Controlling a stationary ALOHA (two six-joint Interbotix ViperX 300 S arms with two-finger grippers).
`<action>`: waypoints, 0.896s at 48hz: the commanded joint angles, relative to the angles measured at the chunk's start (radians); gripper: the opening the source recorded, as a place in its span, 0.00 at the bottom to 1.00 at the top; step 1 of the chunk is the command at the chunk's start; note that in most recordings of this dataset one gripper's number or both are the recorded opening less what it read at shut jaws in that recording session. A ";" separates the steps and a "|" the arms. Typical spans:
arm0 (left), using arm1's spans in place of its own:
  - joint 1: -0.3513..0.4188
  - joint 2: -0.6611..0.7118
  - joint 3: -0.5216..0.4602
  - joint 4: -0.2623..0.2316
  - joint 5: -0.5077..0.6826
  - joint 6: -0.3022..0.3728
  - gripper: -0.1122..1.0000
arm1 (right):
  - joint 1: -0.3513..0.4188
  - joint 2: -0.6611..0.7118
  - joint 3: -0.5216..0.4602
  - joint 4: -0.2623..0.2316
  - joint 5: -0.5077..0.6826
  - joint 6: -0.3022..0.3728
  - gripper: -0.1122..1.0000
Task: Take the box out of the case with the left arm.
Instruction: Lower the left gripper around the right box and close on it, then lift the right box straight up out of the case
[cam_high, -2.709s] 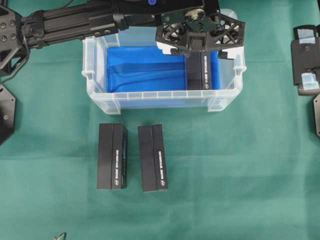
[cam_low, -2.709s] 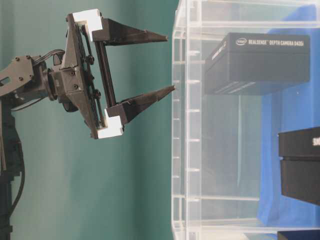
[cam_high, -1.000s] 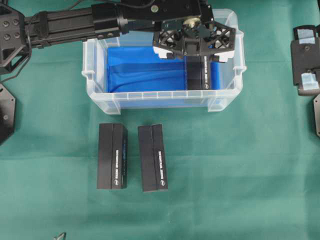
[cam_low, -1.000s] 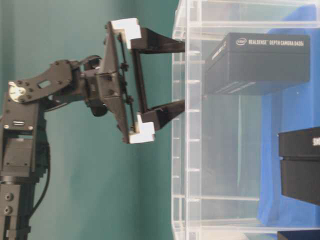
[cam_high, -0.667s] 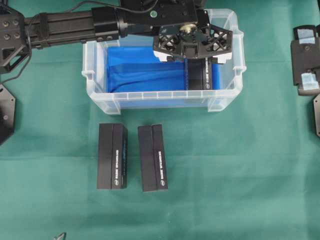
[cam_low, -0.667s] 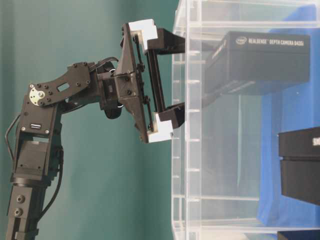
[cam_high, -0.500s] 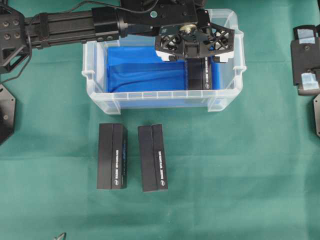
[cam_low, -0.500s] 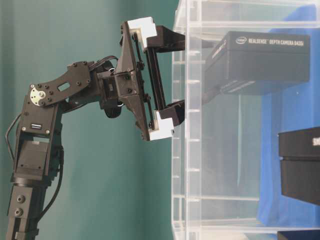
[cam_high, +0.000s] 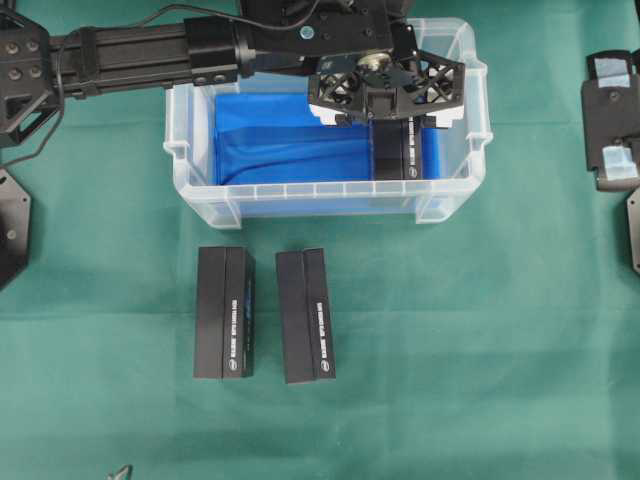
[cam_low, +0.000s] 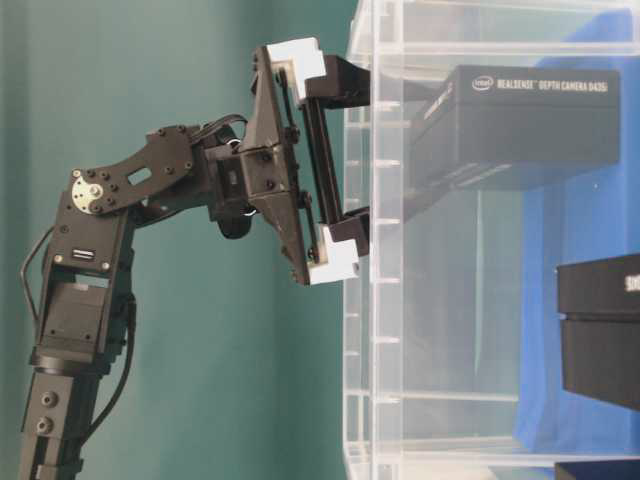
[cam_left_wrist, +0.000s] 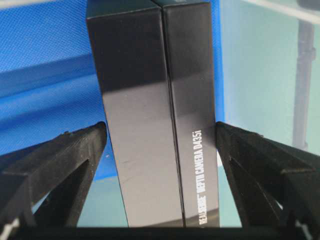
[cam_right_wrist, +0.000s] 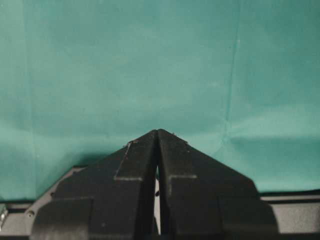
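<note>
The case (cam_high: 300, 190) is a clear bin with blue lining, at the back middle of the green cloth; it also shows in the table-level view (cam_low: 372, 330). One black box (cam_high: 398, 158) lies in its right end, printed "DEPTH CAMERA D435i" (cam_low: 520, 125). My left gripper (cam_high: 390, 105), black with white fittings, reaches down into the case over the box's far end. In the left wrist view the gripper (cam_left_wrist: 160, 127) straddles the box (cam_left_wrist: 150, 100), and both fingertips touch its long sides. My right gripper (cam_right_wrist: 158, 132) is shut and empty, parked at the right edge (cam_high: 610, 110).
Two more black boxes (cam_high: 224, 312) (cam_high: 305, 315) lie side by side on the cloth in front of the case. The case's right wall and rim handle (cam_high: 478, 110) stand close beside the left gripper. The left arm (cam_high: 140, 55) runs along the case's far rim.
The left gripper has come down from above the case's far rim into the case and now straddles the box with its fingertips against it. The box has not moved. The right arm is still.
</note>
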 joint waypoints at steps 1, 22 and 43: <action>0.003 -0.034 -0.003 0.003 -0.014 0.000 0.90 | -0.002 0.002 -0.011 -0.002 -0.005 -0.002 0.10; 0.003 -0.017 0.020 -0.002 -0.043 -0.002 0.90 | -0.002 0.002 -0.011 -0.002 -0.003 0.000 0.10; 0.003 -0.014 0.020 -0.006 -0.060 -0.002 0.85 | -0.002 0.002 -0.011 -0.002 -0.005 -0.002 0.10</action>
